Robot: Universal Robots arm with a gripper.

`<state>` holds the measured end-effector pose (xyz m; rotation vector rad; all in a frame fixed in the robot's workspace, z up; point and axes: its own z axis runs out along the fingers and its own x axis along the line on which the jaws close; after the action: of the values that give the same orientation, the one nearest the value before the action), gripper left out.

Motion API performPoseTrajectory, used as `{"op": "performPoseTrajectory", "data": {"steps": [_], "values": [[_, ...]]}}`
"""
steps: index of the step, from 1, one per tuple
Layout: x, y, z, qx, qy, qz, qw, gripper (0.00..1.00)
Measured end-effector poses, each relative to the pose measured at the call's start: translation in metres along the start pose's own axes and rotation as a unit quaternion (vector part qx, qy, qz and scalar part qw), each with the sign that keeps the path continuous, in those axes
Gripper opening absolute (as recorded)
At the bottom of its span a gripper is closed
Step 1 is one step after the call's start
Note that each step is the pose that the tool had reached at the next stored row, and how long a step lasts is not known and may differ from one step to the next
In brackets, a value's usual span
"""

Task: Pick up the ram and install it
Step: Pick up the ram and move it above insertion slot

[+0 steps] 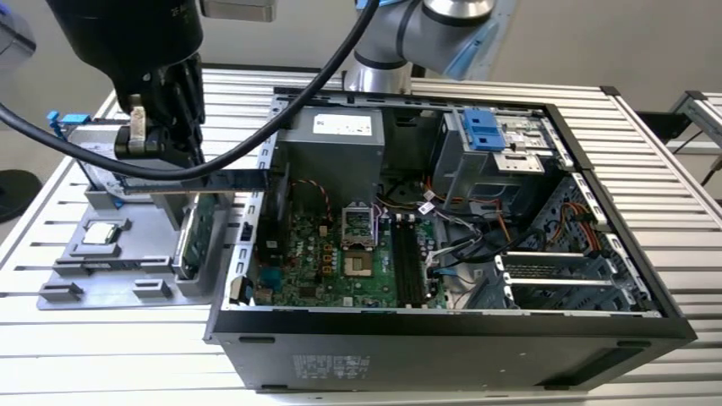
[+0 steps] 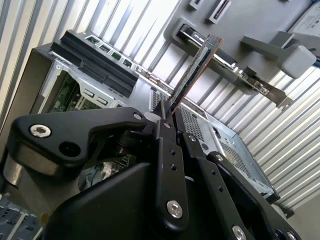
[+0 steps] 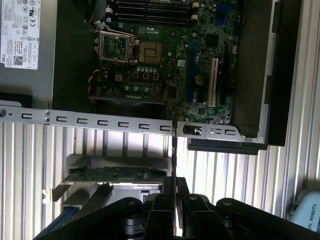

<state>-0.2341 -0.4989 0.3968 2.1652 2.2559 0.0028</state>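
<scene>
In the exterior view we see the gripper (image 1: 183,167) clamped on the ram (image 1: 237,180), holding it in the air at the exterior view's left wall of the open computer case (image 1: 451,334), above the green expansion card (image 1: 198,241). In the second wrist view the gripper (image 2: 167,117) pinches the ram (image 2: 195,70) near its middle. In the first wrist view the ram (image 3: 174,150) reaches from the gripper (image 3: 174,182) toward the case wall, with the motherboard (image 3: 165,60) beyond.
</scene>
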Motion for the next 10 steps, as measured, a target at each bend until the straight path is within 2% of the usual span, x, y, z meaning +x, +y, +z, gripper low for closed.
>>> {"op": "performPoseTrajectory", "data": {"steps": [10], "values": [[-0.0006, 0.0165, 0.0002, 0.0000, 0.0000, 0.000, 1.0000, 0.00]]}}
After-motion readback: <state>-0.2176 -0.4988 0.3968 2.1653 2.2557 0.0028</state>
